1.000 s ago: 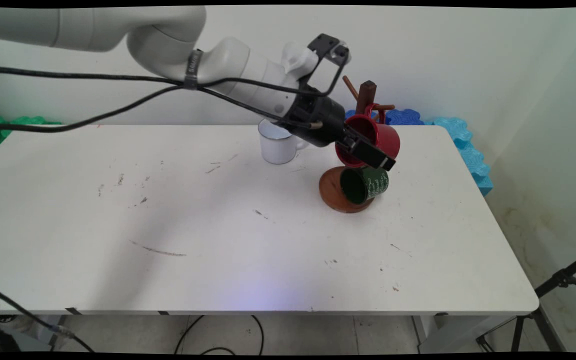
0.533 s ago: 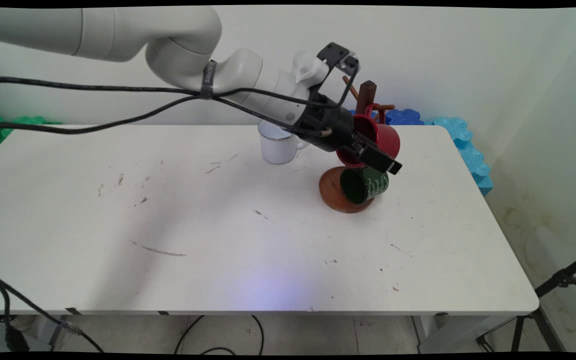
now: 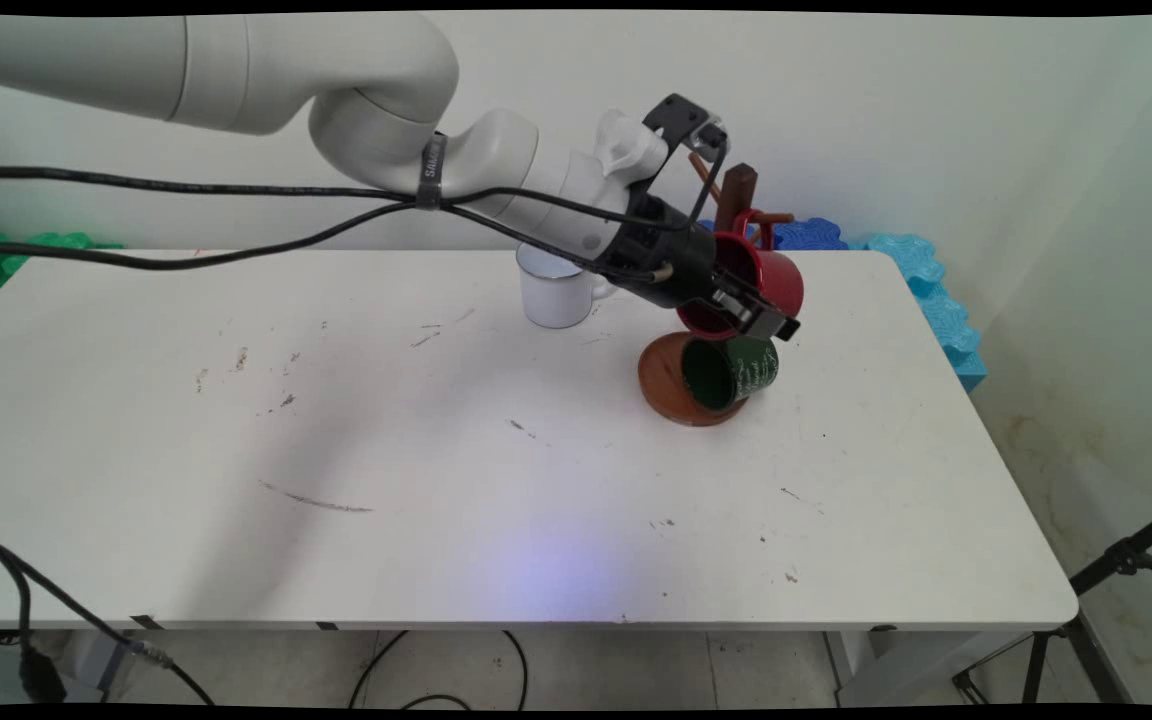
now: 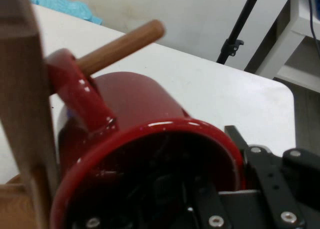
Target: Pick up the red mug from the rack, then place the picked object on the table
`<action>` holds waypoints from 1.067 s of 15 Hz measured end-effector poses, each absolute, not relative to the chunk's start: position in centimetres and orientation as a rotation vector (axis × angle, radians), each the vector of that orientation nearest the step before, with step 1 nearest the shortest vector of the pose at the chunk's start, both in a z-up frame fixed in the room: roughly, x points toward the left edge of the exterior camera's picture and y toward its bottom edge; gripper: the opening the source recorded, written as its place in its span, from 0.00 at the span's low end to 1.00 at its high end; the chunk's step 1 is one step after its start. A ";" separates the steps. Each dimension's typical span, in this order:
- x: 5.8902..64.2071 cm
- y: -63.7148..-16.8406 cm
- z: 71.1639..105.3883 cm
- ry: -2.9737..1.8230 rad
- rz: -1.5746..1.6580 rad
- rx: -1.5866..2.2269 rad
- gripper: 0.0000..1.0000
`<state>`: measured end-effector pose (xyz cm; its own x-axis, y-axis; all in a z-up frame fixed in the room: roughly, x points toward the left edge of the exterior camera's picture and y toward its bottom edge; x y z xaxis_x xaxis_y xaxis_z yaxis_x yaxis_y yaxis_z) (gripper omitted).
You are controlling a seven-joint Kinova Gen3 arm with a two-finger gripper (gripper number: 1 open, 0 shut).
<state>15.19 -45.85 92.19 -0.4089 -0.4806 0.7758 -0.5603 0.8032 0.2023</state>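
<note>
- Shifted slightly down and right since a second ago: black two-finger gripper (image 3: 756, 315), clamped on glossy red enamel mug's (image 3: 758, 283) rim.
- Mug handle hooked over wooden peg (image 4: 120, 46) of brown mug tree (image 3: 733, 195), above hanging green mug (image 3: 731, 370).

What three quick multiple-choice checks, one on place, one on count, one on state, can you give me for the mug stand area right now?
1. Where does the red mug hang?
A. On a peg of the wooden stand
B. Flat on the table
C. Inside the white mug

2. How many mugs are in view?
A. One
B. Two
C. Three

3. What is the tool doing?
A. Hanging open, far from every mug
B. Shut on the red mug's rim
C. Shut on the white mug

Answers: 1 A, its handle loops over a peg; 2 C, red, green mug, white mug; 3 B, one finger sits inside the rim, one outside.
</note>
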 end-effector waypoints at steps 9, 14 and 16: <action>15.7 -46.5 92.2 -2.087 0.179 0.752 0.00; 15.6 -46.9 93.5 -2.052 0.202 0.727 0.00; 15.4 -46.8 94.1 -2.034 0.200 0.713 0.00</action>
<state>15.37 -46.81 94.08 -0.3906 -0.4062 0.8261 -0.5593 0.8175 0.1375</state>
